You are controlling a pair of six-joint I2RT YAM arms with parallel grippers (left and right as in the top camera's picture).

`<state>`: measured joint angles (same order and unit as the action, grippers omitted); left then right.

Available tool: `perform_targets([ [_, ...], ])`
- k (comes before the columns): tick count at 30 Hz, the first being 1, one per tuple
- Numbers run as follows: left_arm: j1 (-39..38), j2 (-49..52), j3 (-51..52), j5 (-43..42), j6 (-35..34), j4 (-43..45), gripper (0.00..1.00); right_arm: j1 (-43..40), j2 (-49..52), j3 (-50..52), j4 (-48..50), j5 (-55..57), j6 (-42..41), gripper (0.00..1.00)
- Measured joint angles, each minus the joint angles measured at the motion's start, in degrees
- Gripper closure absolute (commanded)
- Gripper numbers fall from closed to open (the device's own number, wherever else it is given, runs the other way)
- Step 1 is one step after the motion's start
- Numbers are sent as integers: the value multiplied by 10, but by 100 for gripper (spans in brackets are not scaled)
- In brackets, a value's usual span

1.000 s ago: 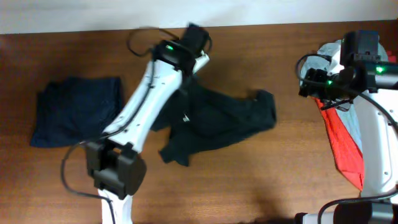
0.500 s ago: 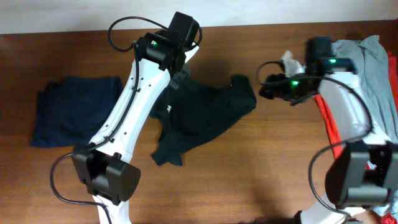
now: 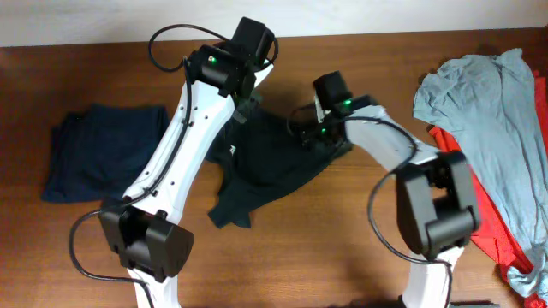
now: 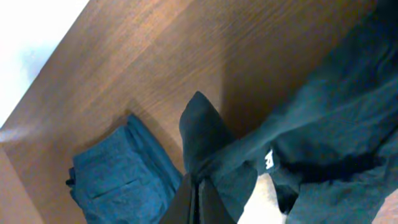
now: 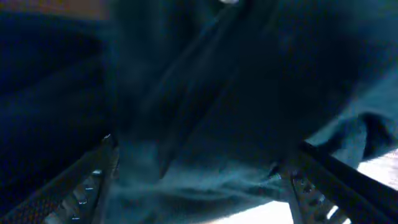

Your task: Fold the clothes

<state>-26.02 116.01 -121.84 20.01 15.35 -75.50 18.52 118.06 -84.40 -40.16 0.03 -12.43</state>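
The black T-shirt (image 3: 274, 167) lies crumpled at the table's middle, and its small white logo (image 4: 268, 160) shows in the left wrist view. My left gripper (image 3: 246, 104) is at the shirt's far left edge. In the left wrist view it (image 4: 199, 194) is shut on a peak of the black fabric (image 4: 202, 134) and lifts it. My right gripper (image 3: 313, 137) is low over the shirt's right part. In the right wrist view its fingers (image 5: 202, 186) are spread wide, with dark cloth (image 5: 236, 93) bunched between them.
A folded dark navy garment (image 3: 103, 152) lies at the left and also shows in the left wrist view (image 4: 118, 177). A light grey shirt (image 3: 488, 103) lies over a red shirt (image 3: 479, 227) at the right edge. The table's far edge (image 3: 103, 41) runs close behind the left gripper.
My right arm swung left from the grey and red shirts to the black shirt's right part. My left gripper kept its hold, and the shirt shifted slightly left and up.
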Motion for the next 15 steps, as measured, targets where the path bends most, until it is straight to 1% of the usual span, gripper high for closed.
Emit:
perform_targets([
  [3, 0, 0, 0, 0, 0, -4, 100, 0, 18, 0, -4, 57, -40, 67],
  [6, 0, 0, 0, 0, 0, -12, 100, -14, 21, 1, -19, 94, -70, 82],
  [8, -1, 0, 0, 0, 0, -15, 100, -31, 17, 1, -35, 110, -84, 88],
  [9, -1, 0, 0, 0, 0, -15, 100, -40, 15, 1, -43, 115, -89, 89],
  [15, -7, 0, 0, 0, 0, -15, 100, -97, -43, 1, -98, 133, -101, 87],
])
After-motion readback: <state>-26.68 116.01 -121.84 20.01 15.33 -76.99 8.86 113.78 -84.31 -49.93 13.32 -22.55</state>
